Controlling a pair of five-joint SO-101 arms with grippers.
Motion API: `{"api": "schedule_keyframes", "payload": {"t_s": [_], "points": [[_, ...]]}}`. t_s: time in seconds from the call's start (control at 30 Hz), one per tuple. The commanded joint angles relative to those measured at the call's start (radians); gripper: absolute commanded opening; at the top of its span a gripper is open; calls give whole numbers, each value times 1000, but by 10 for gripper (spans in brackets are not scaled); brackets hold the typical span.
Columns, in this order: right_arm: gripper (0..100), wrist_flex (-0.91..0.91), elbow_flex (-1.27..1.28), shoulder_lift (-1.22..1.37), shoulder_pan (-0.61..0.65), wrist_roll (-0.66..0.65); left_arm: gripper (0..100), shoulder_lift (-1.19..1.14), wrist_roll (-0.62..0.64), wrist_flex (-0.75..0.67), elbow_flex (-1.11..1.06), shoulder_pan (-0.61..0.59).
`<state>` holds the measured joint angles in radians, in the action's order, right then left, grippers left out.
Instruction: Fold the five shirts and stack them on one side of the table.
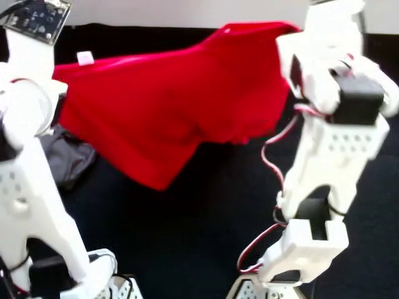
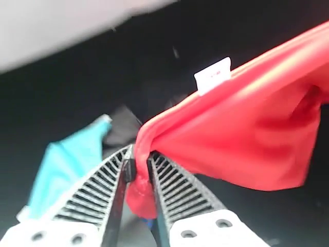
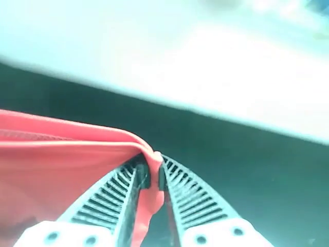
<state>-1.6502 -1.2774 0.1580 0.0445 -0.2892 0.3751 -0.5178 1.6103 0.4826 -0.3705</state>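
Observation:
A red shirt [image 1: 168,106] hangs stretched in the air between the two arms above the dark table [image 1: 206,230]. My left gripper [image 2: 138,165] is shut on one corner of the red shirt [image 2: 247,123], close to its white label [image 2: 213,76]. My right gripper [image 3: 153,170] is shut on the opposite edge of the red shirt [image 3: 61,159]. In the high view the left arm [image 1: 28,156] stands at the left and the right arm [image 1: 330,124] at the right, with the cloth sagging between them.
A grey shirt [image 1: 68,159] lies on the table under the red one, at the left. A light blue shirt [image 2: 64,164] lies below the left gripper. A pale wall [image 1: 187,12] runs behind the table's far edge.

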Motion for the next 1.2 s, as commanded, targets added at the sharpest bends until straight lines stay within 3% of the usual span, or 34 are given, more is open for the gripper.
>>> {"api": "schedule_keyframes", "payload": {"t_s": [0.0,0.27,0.53,0.73,0.97,1.17], "points": [[5,10,-182,-56,-67,-3,10,70,8,2,94,1],[5,18,-418,-58,-97,-12,10,124,8,2,88,1],[5,19,-440,-171,-97,-140,10,124,8,-58,13,1],[5,44,-338,-351,-97,-140,10,125,109,-29,13,1],[5,191,-119,-544,-143,-137,10,125,114,31,15,36],[5,211,33,-700,-145,-135,10,211,114,77,15,50]]}}
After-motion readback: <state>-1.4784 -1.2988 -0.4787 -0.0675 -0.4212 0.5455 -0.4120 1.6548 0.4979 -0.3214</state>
